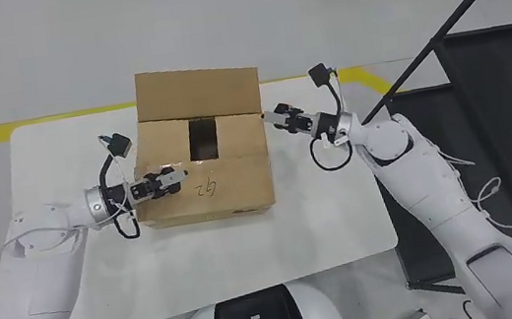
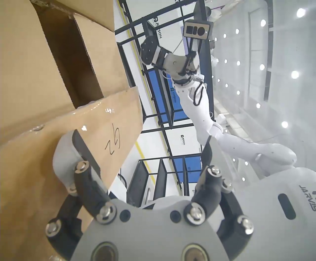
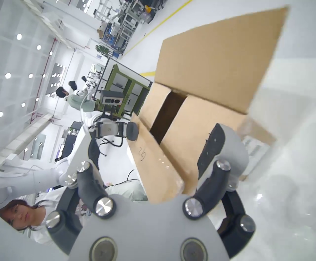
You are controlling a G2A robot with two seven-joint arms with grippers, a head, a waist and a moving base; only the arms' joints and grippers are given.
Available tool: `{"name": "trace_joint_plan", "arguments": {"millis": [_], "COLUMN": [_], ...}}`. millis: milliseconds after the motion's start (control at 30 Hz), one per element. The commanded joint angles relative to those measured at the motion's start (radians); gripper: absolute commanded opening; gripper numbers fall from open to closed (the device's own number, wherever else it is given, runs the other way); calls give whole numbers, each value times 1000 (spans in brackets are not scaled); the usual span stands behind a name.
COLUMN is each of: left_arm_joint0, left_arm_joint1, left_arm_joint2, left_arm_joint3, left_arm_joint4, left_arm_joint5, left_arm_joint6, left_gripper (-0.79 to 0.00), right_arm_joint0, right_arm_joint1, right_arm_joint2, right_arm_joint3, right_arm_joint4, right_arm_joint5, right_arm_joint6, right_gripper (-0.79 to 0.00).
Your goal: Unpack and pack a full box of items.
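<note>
A: Box, where?

B: Brown cardboard box (image 1: 242, 196) on white rectangular table (image 1: 325, 219), toward the far edge, about mid-width. Sits flat, square to the table edges.

A: Flaps?

B: Far flap (image 1: 198, 90) thrown back, up past the far wall. Two side flaps (image 1: 164, 143) folded inward, not meeting. Dark gap (image 1: 202, 140) between them, contents too dark to tell. Near flap (image 1: 229, 178) with a handwritten black mark, folded in over the near part of the top. Flat or slightly lifted, cannot tell.

A: Left gripper?

B: Left gripper (image 1: 171, 176) over the left end of the near flap, close to the box's near-left corner. Fingers (image 2: 74, 145) spread wide, pinching nothing. One finger right at the flap face in the wrist view, actual contact unclear.

A: Right gripper?

B: Right gripper (image 1: 279, 116) just beside the box's right edge, up near the far-right corner. Fingers (image 3: 217, 138) spread too, empty. Box edge lined up between them in the wrist view, not clamped.

A: Anything else?

B: Black metal rack (image 1: 490, 124) just off the table's right edge. Yellow floor line (image 1: 32, 123) beyond the far edge.
</note>
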Motion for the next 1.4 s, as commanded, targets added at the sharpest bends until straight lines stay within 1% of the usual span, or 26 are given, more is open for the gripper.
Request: {"name": "trace_joint_plan", "arguments": {"millis": [0,200,467,600,767,867,933,1033,1133,1367], "left_arm_joint0": [8,33,71,86,92,98,99,96,87,69], "left_arm_joint1": [3,15,30,38,46,50,52,52,52,52], "left_arm_joint2": [-9,-45,-88,-111,-133,-136,-130,-119,-103,-68], "left_arm_joint3": [-10,-46,-86,-107,-141,-151,-153,-148,-140,-145], "left_arm_joint4": [2,-8,12,17,29,35,42,41,43,62], "left_arm_joint5": [4,26,53,68,84,93,101,106,107,111], "left_arm_joint6": [7,11,25,27,26,25,20,24,26,29], "left_gripper": [0,0,0,0,0,0,0,0,0,0], "right_arm_joint0": [48,196,356,411,452,469,479,491,506,522], "right_arm_joint1": [-5,-45,-129,-169,-213,-236,-249,-261,-264,-247], "right_arm_joint2": [-12,-100,-231,-272,-309,-320,-321,-311,-299,-273], "right_arm_joint3": [68,278,525,618,713,757,773,800,827,833], "right_arm_joint4": [-16,1,51,79,106,132,156,204,227,241], "right_arm_joint5": [-10,-34,-73,-103,-127,-140,-168,-217,-266,-411], "right_arm_joint6": [2,21,3,-1,-9,-1,8,36,62,171], "right_gripper": [0,0,0,0,0,0,0,0,0,0]}}
